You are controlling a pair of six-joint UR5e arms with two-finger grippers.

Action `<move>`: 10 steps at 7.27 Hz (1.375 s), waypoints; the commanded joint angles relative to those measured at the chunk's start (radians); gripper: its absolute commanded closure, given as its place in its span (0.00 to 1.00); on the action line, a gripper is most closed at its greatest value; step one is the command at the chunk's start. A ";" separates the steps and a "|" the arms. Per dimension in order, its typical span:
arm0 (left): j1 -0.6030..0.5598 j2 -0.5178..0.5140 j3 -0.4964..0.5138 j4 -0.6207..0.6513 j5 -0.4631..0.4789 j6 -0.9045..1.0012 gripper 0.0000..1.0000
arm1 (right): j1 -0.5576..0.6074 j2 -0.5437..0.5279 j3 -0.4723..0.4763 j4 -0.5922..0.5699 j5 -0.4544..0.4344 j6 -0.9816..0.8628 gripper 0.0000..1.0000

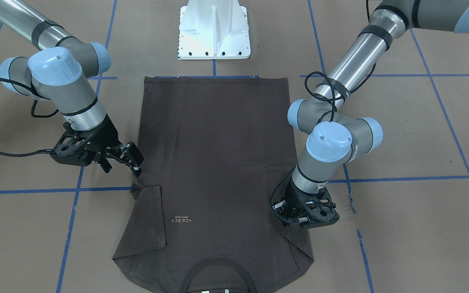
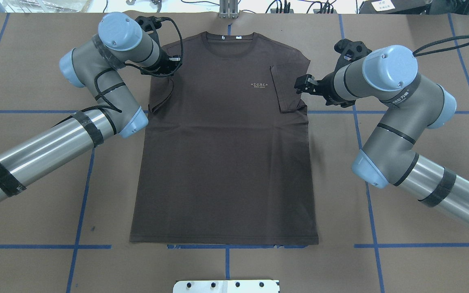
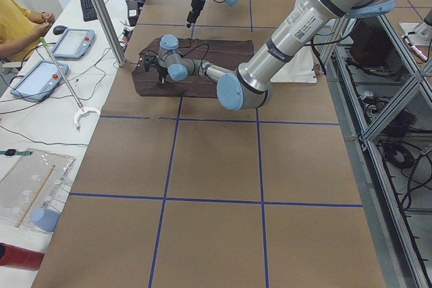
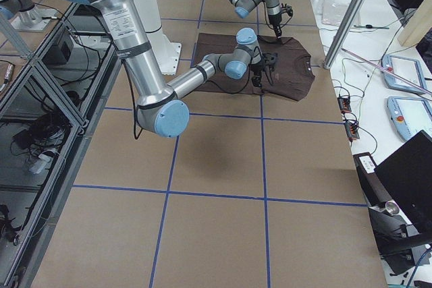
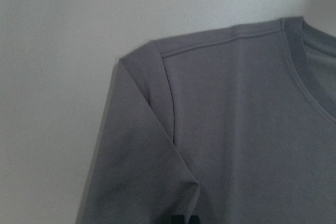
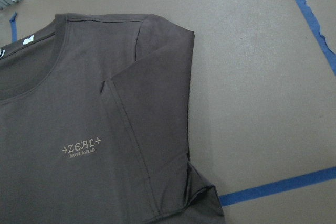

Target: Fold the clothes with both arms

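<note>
The dark brown-grey t-shirt [image 2: 222, 162] lies flat, chest logo up, collar toward the far edge, both short sleeves turned inward onto the body [image 1: 218, 154]. My left gripper [image 2: 176, 62] is low at the shirt's shoulder. In the left wrist view its dark fingertips [image 5: 184, 220] stand close together where the folded sleeve [image 5: 142, 171] gathers to a point, so it looks shut on the sleeve cloth. My right gripper [image 1: 126, 165] hovers beside the other folded sleeve [image 6: 152, 129] with its fingers apart and empty. It also shows in the overhead view [image 2: 301, 84].
The white bolted pedestal [image 1: 214, 32] stands just beyond the shirt's hem. Blue tape lines [image 2: 88, 179] cross the brown table. An operator [image 3: 17, 21] and tablets [image 3: 71, 42] are at a side table by the collar end.
</note>
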 commanded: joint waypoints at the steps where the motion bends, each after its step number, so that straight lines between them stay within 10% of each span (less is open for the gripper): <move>1: -0.012 -0.023 0.005 -0.008 0.006 -0.057 1.00 | -0.002 0.000 0.004 0.000 -0.002 0.002 0.00; 2: -0.012 -0.020 0.005 -0.009 0.006 -0.060 1.00 | -0.005 0.000 0.007 0.000 -0.005 0.003 0.00; 5: -0.001 0.013 -0.010 -0.055 0.006 -0.059 0.37 | -0.029 0.001 0.002 0.000 -0.043 0.003 0.00; 8: 0.073 0.220 -0.363 -0.043 -0.001 -0.153 0.30 | -0.068 0.011 0.082 -0.032 -0.043 0.137 0.00; 10: 0.146 0.324 -0.610 0.007 0.003 -0.296 0.29 | -0.265 -0.024 0.314 -0.283 -0.203 0.263 0.00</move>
